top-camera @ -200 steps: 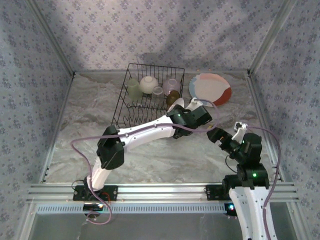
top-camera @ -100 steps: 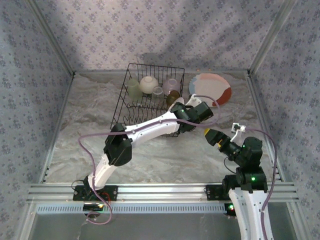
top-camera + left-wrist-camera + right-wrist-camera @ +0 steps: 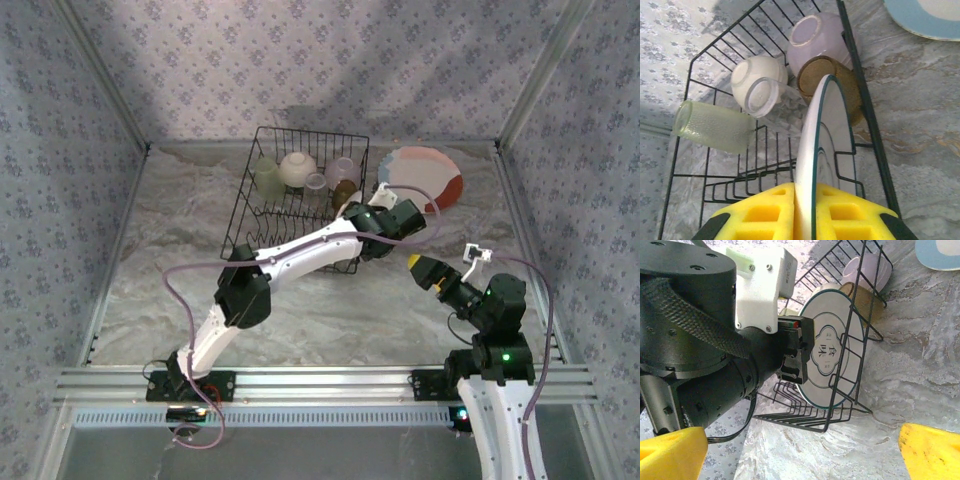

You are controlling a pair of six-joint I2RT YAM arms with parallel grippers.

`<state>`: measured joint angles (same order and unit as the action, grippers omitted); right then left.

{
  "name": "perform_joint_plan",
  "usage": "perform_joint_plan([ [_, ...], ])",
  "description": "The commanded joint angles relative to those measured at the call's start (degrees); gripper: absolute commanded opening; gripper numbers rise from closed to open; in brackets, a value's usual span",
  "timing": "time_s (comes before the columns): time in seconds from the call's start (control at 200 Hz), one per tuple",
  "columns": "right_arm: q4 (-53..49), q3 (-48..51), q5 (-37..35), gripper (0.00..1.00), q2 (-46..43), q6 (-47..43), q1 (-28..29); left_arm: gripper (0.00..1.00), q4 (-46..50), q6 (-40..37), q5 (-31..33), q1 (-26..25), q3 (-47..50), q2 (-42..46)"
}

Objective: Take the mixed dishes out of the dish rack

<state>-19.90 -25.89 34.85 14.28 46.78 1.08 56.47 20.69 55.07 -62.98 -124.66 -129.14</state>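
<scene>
Left hand (image 3: 805,194) clamped on green-rimmed plate (image 3: 832,127), upright in dish rack (image 3: 864,100); right hand (image 3: 800,452) — spread wide, empty

Black dish rack (image 3: 866,102), green-rimmed white plate (image 3: 827,352)

Light is bright and even, shadows soft.

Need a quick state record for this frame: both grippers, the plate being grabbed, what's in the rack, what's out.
left gripper: jaws closed on the edge of the green-rimmed plate
plate pose: upright on edge, near right end of the dish rack
right gripper: jaws wide open, nothing held, right of the rack
also in rack: lavender bowl, cream bowl, clear cup, green cup, amber cup
out of rack: multicoloured plate, flat on the table
</scene>
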Motion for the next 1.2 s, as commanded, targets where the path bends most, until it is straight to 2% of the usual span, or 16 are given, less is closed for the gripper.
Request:
perform_joint_plan([
  [0.0, 1.84, 0.92, 1.21, 1.00, 0.17, 0.98, -0.33, 0.01, 3.21, 0.78, 0.97, -0.21, -2.61, -1.88],
  [0.265, 3.93, 2.19, 1.62, 1.00, 0.88, 1.56, -0.38, 0.00, 8.65, 3.26, 2.89, -1.09, -8.31, -4.06],
  [0.884, 9.62, 3.98, 2.80, 1.00, 4.74, 2.61, -0.89, 0.00, 12.96, -0.27, 9.65, -3.45, -14.34, -2.69],
  [1.194, 10.58, 3.91, 3.12, 1.00, 5.94, 2.55, -1.01, 0.00, 15.16, -0.91, 10.54, -3.90, -15.88, -0.54],
])
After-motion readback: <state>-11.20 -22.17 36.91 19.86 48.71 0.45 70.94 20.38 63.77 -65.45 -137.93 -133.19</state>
